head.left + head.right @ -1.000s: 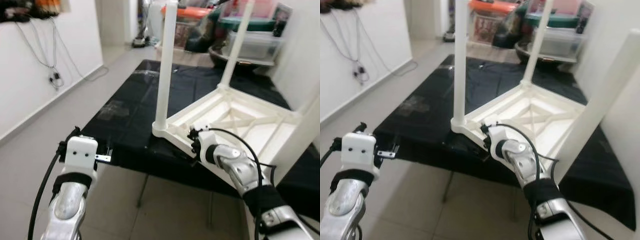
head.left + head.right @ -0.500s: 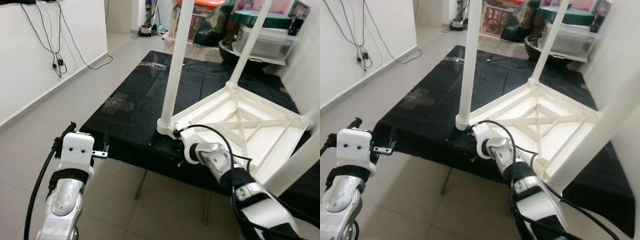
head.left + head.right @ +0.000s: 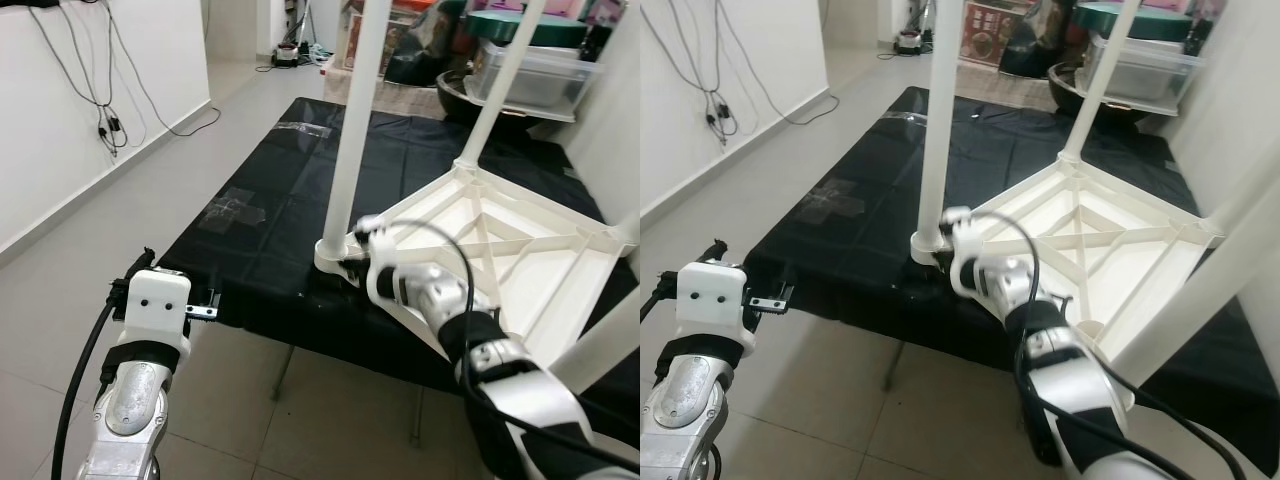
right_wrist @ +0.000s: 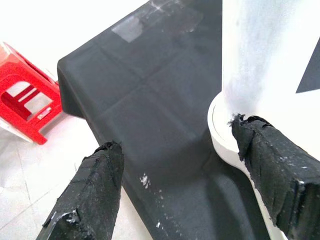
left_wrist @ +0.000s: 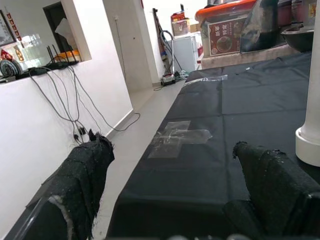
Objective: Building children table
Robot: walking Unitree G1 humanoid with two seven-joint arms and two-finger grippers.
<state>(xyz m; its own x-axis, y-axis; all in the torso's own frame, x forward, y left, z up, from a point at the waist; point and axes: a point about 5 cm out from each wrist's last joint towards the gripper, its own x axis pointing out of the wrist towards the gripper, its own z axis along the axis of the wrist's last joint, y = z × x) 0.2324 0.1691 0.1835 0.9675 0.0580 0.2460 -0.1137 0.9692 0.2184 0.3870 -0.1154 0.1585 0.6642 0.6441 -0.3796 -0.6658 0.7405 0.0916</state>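
one right pincer [image 4: 175, 165] has neared leg [image 3: 355, 150].

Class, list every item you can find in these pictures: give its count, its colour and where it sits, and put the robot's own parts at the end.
Children's table: one, white, upside down on the black cloth, legs pointing up.
Table legs: at least three, white; nearest one stands at the corner by the right gripper.
Black cloth: one, black, covering a low platform.
Tape patch: one, clear, on the cloth near its left edge.
Stool: one, red, on the floor beside the platform.
Storage boxes: several, clear and coloured, at the far end.
Cables: several, black, on the left wall.
Left gripper: open, near the cloth's front edge.
Right gripper: open, at the nearest leg's base.
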